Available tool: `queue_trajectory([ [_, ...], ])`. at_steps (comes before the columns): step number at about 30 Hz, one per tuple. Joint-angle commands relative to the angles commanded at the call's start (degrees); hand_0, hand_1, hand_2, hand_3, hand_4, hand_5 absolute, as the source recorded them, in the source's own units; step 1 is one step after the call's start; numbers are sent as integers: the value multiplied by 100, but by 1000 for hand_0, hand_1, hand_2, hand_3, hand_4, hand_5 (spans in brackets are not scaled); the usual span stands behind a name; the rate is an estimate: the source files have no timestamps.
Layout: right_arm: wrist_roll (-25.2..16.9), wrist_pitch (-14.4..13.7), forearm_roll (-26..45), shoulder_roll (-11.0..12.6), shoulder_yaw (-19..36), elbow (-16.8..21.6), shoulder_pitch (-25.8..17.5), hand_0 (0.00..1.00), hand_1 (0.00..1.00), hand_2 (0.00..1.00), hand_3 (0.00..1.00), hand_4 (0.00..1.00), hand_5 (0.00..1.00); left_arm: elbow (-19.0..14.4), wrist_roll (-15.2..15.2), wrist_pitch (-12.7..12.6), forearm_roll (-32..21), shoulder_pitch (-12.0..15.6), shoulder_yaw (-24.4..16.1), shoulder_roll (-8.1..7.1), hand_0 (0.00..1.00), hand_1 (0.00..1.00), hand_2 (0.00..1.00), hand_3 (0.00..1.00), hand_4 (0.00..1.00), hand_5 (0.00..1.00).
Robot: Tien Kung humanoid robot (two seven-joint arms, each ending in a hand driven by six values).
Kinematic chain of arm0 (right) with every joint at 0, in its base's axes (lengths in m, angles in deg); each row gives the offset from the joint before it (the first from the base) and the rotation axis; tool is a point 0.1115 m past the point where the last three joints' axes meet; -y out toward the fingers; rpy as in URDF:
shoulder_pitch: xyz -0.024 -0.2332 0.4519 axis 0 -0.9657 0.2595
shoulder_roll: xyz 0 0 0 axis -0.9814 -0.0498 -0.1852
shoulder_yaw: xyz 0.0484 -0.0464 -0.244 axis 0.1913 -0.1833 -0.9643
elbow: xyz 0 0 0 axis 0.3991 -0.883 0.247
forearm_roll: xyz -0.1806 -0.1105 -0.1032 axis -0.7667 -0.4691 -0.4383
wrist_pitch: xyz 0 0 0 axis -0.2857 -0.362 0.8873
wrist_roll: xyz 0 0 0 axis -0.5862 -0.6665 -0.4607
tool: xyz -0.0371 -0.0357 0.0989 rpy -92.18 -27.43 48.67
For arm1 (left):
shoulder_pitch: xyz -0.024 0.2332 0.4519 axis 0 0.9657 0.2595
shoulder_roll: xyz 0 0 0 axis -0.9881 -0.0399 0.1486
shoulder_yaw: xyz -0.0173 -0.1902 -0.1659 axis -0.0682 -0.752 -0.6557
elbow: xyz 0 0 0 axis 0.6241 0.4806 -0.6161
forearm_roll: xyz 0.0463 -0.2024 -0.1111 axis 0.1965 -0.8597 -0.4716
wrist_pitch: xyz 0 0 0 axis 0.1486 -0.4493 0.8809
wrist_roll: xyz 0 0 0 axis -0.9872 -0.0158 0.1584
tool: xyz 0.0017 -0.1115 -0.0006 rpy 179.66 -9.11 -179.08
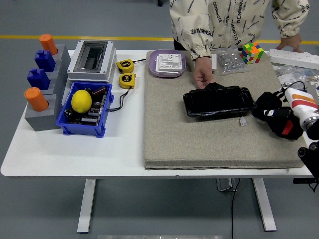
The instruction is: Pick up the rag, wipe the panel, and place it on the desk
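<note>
The black glossy panel (217, 102) lies on the tan mat (199, 134), right of middle. A person's hand (203, 74) rests on the panel's far left edge, next to a dark bump there. My right hand (271, 112), black with a red patch, sits on the mat just off the panel's right end. A dark bulky mass at the front of the hand may be the rag; black on black, I cannot tell it apart from the hand. My left arm is out of view.
A small grey connector (242, 121) lies by the panel's near right corner. A purple plate (155, 67) with a white switch, a parts bag (230, 60), a colour cube (252, 52) and a white power strip (294, 58) are at the back. A blue bin (82, 130) with a lemon and a grey box (92, 59) stand on the left.
</note>
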Motion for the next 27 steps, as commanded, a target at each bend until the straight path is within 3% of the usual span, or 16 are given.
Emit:
queue_trajectory([
  [10, 92, 239, 21, -46, -37, -268, 94, 518, 561, 622, 593, 998, 485, -9, 0, 1, 1, -5, -9, 5, 634, 658, 685, 573, 613, 510],
  [16, 39, 91, 103, -89, -75, -503, 120, 521, 561, 625, 594, 998, 476, -10, 0, 1, -5, 0, -8, 8, 635, 658, 685, 573, 612, 509],
  [17, 31, 64, 108, -90, -80, -519, 115, 480, 530, 565, 530, 998, 423, -10, 0, 0, -5, 3, -10, 9, 635, 658, 685, 573, 613, 509],
  [22, 1, -157, 129, -93, -89, -507, 117, 480, 530, 565, 530, 998, 423, -2, 3, 0, -3, 20, -12, 18, 635, 658, 685, 573, 613, 509],
  [23, -4, -184, 131, -94, -88, -502, 121, 404, 476, 508, 486, 998, 373, -2, 3, 0, -3, 20, -12, 19, 635, 658, 685, 573, 613, 509],
  [27, -16, -260, 118, -98, -81, -499, 141, 404, 476, 508, 486, 998, 373, -14, 0, -1, -2, 4, -6, 17, 635, 658, 685, 573, 613, 509],
])
